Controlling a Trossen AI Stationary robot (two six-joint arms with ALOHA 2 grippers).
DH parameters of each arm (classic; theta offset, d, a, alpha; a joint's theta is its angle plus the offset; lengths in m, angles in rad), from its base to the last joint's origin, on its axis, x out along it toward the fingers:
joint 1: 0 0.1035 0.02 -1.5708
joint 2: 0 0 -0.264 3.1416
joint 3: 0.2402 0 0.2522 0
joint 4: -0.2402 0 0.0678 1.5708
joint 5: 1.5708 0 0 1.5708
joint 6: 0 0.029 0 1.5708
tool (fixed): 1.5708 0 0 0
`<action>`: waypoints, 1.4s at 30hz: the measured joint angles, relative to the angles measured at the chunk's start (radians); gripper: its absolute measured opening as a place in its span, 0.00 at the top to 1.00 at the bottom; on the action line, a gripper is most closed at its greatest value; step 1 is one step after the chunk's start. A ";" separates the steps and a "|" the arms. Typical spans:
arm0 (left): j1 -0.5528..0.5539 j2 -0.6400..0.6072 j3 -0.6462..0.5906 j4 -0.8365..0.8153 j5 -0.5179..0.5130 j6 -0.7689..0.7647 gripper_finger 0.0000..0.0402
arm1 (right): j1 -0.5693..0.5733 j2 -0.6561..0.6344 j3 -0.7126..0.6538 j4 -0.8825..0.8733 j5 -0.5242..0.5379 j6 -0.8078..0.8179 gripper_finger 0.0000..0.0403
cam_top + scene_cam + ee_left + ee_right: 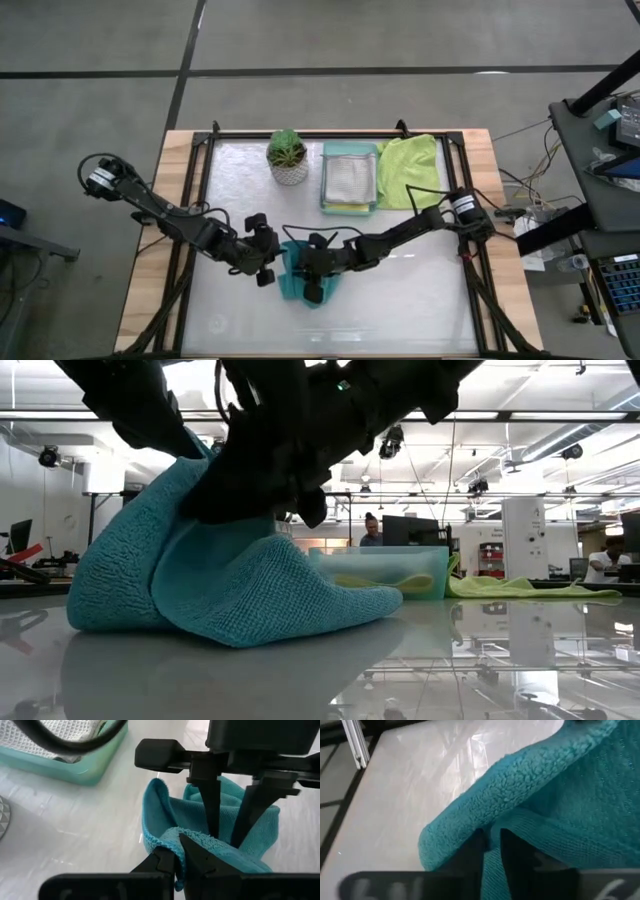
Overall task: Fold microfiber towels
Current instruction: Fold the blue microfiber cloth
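Observation:
A teal towel point(292, 282) sits bunched at the middle of the table, its lower part point(230, 600) resting on the surface. My left gripper point(179, 862) comes from the left and is shut on it. My right gripper point(492, 852) reaches in from the right and is still closing on it, close beside the left one point(265, 262). A pale grey towel point(350, 178) lies in the mint-green tray point(325, 180) at the far side. A lime green towel point(410, 170) lies spread flat to the right of the tray. My left gripper pinches the teal towel's fluffy edge point(192, 839) between its two fingers, coming slanting down from the table's left. That edge is raised off the table, and the cloth below it sags slack onto the surface. My right gripper is still closing on a thin part of the teal towel point(492, 837) between its two fingers, slanting down from the table's right. How many layers it has, I cannot tell. A thick rolled fold point(520, 785) arches just beyond the fingers, and the towel's bottom rests on the table.
A small potted plant point(288, 155) stands at the far side, left of the tray. A black frame point(210, 140) rims the table. Bare table lies toward the near edge and on both sides of the teal towel.

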 joint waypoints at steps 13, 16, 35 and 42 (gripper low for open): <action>0.000 -0.021 0.006 -0.003 0.034 0.002 1.00 | 0.032 -0.134 -0.003 -0.171 0.005 -0.227 0.98; 0.000 -0.040 0.029 -0.003 0.058 0.029 1.00 | 0.052 -0.213 -0.004 -0.282 0.006 -0.271 0.98; -0.008 -0.137 0.093 -0.007 0.416 0.187 1.00 | 0.222 -0.543 -0.050 -0.686 0.024 -0.344 0.98; -0.008 -0.078 0.084 0.013 0.414 0.183 1.00 | 0.202 -0.541 -0.112 -0.669 0.026 -0.398 0.98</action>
